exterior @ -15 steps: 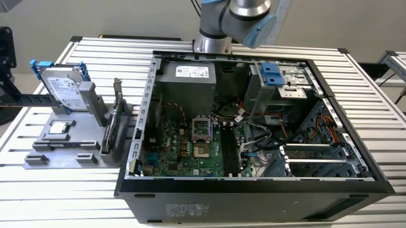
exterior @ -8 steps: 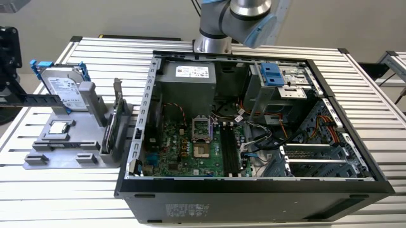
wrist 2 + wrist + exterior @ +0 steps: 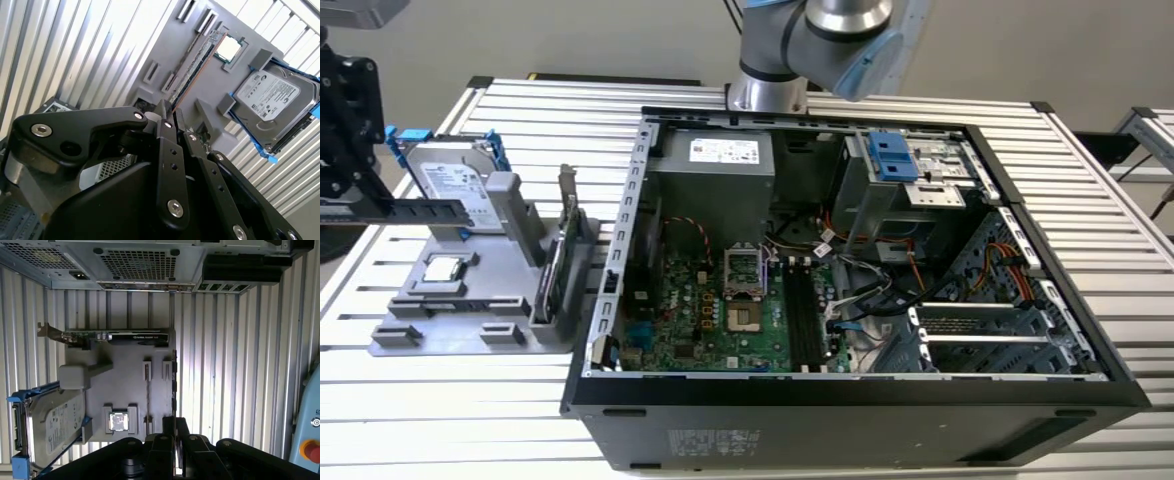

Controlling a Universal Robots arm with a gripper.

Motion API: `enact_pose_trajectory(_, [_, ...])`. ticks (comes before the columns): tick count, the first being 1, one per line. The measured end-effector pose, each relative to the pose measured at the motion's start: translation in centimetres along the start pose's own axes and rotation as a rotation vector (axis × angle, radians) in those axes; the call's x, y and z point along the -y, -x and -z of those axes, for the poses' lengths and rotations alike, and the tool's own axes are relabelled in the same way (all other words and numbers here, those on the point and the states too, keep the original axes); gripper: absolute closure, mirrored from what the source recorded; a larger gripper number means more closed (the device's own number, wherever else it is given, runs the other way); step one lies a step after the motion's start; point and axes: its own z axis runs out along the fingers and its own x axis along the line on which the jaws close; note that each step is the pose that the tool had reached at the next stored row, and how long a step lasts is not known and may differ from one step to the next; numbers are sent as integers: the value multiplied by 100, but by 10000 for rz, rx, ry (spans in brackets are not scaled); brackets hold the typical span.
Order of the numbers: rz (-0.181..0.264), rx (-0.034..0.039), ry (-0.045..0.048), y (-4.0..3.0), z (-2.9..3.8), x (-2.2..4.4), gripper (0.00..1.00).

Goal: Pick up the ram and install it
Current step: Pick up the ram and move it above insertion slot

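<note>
Ram (image 3: 424, 211) is pinched in the tool (image 3: 360, 205), standing on its long edge and held level. The part seen in the exterior view reaches from the tool toward the exterior view's right. In the second wrist view the ram (image 3: 197, 62) runs out from between the two black fingers (image 3: 167, 145), which are pressed against its faces, and its row of chips and coppery lower edge show. In the first wrist view it appears edge-on as a thin dark strip (image 3: 174, 385) in line with the gap of the tool (image 3: 175, 422). It looks raised above the grey fixture (image 3: 467, 320), off to one side of the fixture's narrow slot holders (image 3: 170, 82). A processor chip (image 3: 447, 268) lies flat on the fixture near the ram. Behind it, a hard drive (image 3: 454, 180) in a blue frame leans upright. A greenish card with a metal bracket (image 3: 560, 250) stands on edge at the fixture's side nearest the open computer case (image 3: 854, 400). Inside the case, the motherboard (image 3: 707, 320) carries long black slots (image 3: 803, 315), well apart from the ram. Fixture and case both rest on the ribbed metal tabletop (image 3: 454, 420).
</note>
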Motion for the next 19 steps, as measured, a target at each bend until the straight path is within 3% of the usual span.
enact_pose_trajectory(19, [0,4,-7,-2,5,-349,100])
